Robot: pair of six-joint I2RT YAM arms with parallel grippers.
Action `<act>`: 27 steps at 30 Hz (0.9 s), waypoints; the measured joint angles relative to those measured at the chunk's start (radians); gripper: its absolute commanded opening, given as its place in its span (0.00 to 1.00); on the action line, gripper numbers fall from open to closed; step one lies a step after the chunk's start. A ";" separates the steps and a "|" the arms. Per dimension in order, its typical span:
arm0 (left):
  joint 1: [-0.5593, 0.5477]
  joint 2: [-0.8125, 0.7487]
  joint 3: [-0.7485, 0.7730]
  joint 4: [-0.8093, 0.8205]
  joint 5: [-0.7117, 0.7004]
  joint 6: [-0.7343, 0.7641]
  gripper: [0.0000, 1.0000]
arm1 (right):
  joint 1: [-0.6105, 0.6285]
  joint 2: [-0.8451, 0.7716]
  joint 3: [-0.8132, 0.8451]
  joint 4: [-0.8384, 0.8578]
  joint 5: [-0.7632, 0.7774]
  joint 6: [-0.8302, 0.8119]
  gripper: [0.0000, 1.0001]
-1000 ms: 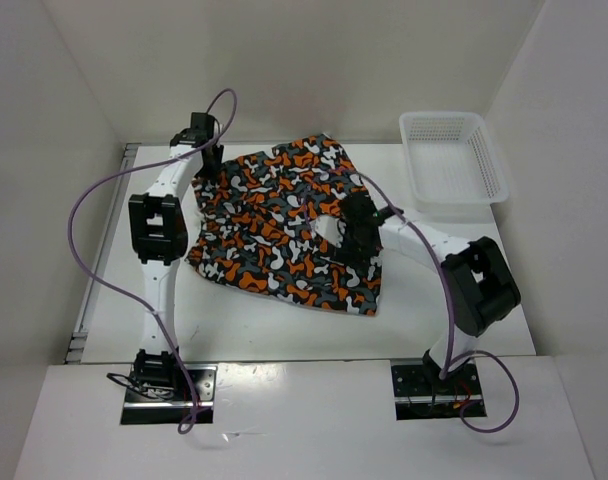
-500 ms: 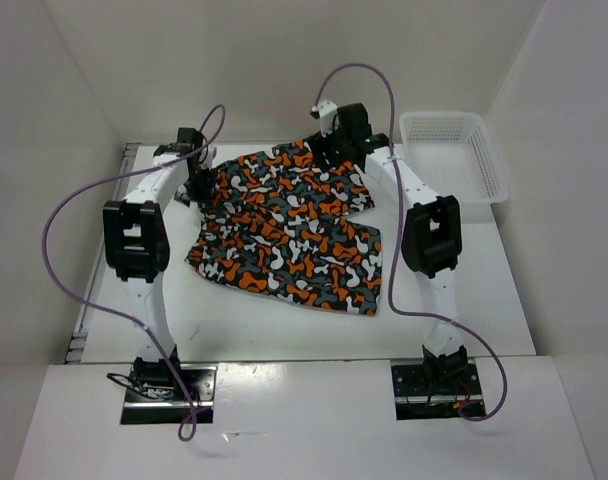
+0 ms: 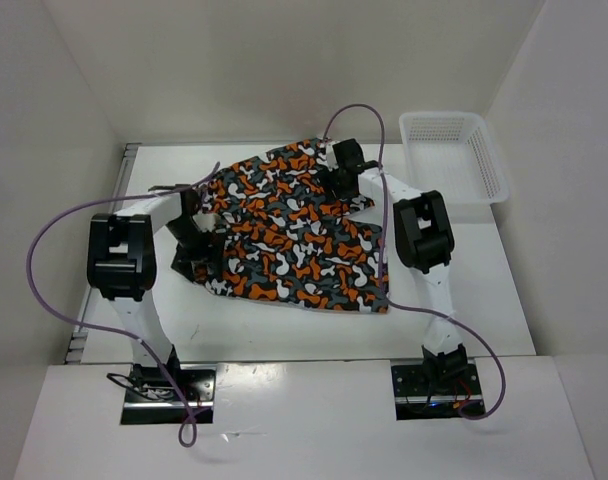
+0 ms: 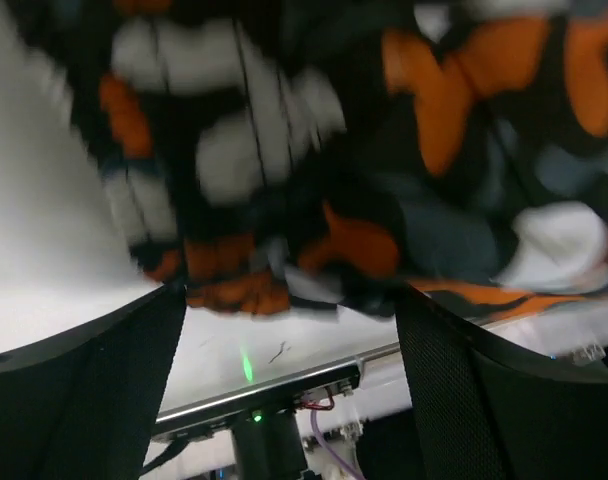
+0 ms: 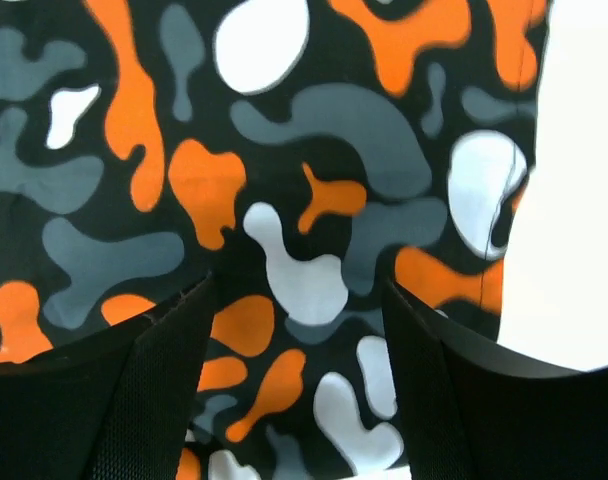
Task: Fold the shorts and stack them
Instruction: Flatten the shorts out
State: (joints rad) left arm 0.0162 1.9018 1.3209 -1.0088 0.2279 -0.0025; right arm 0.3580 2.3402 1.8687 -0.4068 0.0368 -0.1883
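The shorts [image 3: 294, 235], printed in orange, black, grey and white blotches, lie spread flat in the middle of the table. My left gripper [image 3: 197, 247] is at their left edge, low over the table. In the left wrist view its jaws [image 4: 292, 340] stand wide open, with the blurred edge of the shorts [image 4: 314, 170] just beyond the fingertips and nothing between them. My right gripper [image 3: 340, 178] is over the far right part of the shorts. In the right wrist view it [image 5: 299, 340] is open, with flat fabric [image 5: 284, 170] beneath and a hem at the right.
A white mesh basket [image 3: 454, 158] stands at the back right corner. Bare white table [image 3: 284, 330] lies between the shorts and the arm bases. White walls close in the table on the left, back and right.
My left gripper has moved from the shorts' back left corner towards me along their left edge. My right gripper has come back from the far edge, lower over the shorts. The cloth's outline has shifted slightly.
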 measured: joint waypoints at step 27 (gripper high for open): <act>-0.090 -0.378 -0.270 -0.053 -0.117 0.001 0.99 | 0.113 -0.425 -0.345 -0.206 -0.100 -0.108 0.68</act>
State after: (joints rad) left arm -0.0734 1.5242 1.0508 -1.0615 0.1108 -0.0013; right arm 0.4709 1.9156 1.5238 -0.6128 -0.0631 -0.2958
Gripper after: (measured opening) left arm 0.964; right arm 0.643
